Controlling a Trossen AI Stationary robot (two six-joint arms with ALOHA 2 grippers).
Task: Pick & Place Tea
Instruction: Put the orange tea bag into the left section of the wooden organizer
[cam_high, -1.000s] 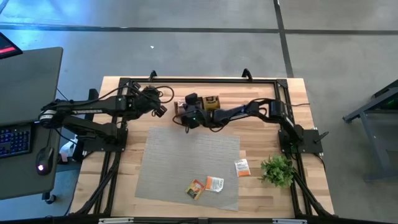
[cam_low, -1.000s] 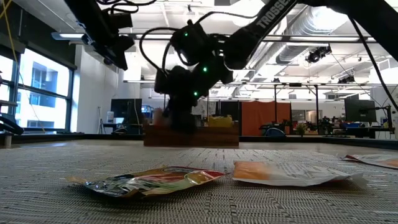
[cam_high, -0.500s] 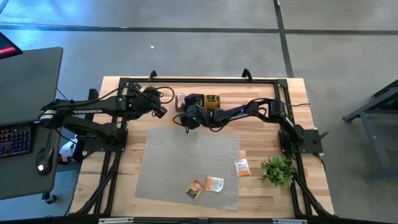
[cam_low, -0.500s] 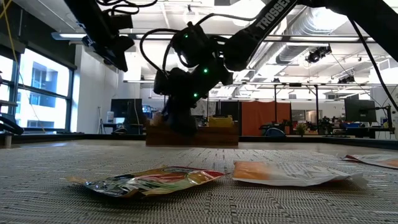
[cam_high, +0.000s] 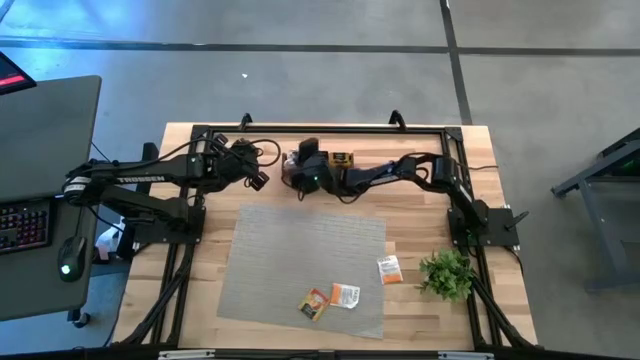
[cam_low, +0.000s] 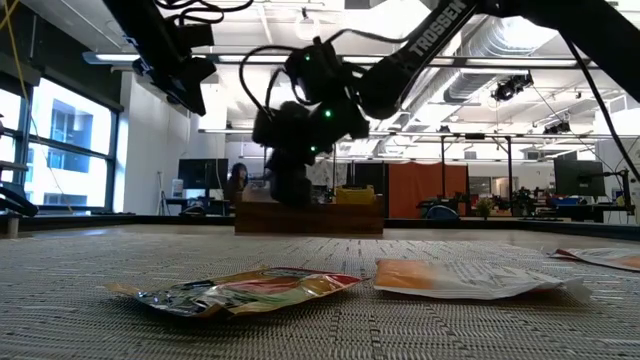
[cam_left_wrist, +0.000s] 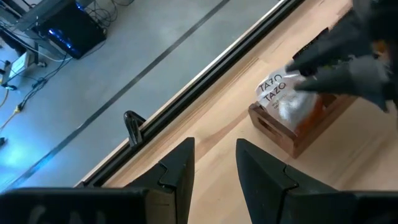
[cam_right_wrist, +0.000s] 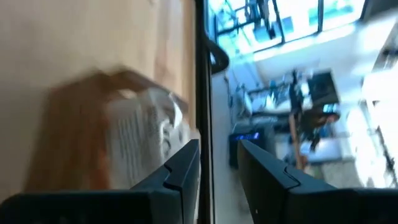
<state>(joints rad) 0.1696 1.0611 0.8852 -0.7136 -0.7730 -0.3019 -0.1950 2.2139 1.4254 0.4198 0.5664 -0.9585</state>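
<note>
Sachets lie nearest the bench's front edge: a crumpled orange-and-yellow tea sachet (cam_high: 314, 304) and a white one with orange print (cam_high: 345, 295) side by side near the front edge of the grey woven mat (cam_high: 280, 250), with a third white-and-orange sachet (cam_high: 388, 269) on bare wood just off the mat's right edge, near the small green plant (cam_high: 446, 272). Farther back, near the rear edge, stands a wooden box (cam_left_wrist: 298, 121) holding a white Tazo sachet (cam_left_wrist: 281, 99) and a yellow one (cam_high: 343, 160). The right gripper (cam_high: 296, 172) hangs over the box's left end, its jaws parted and holding nothing, the white sachet lying in the box beside them. The left gripper (cam_left_wrist: 214, 171) hovers to the left of the box, near the rear edge, jaws a little apart and empty.
</note>
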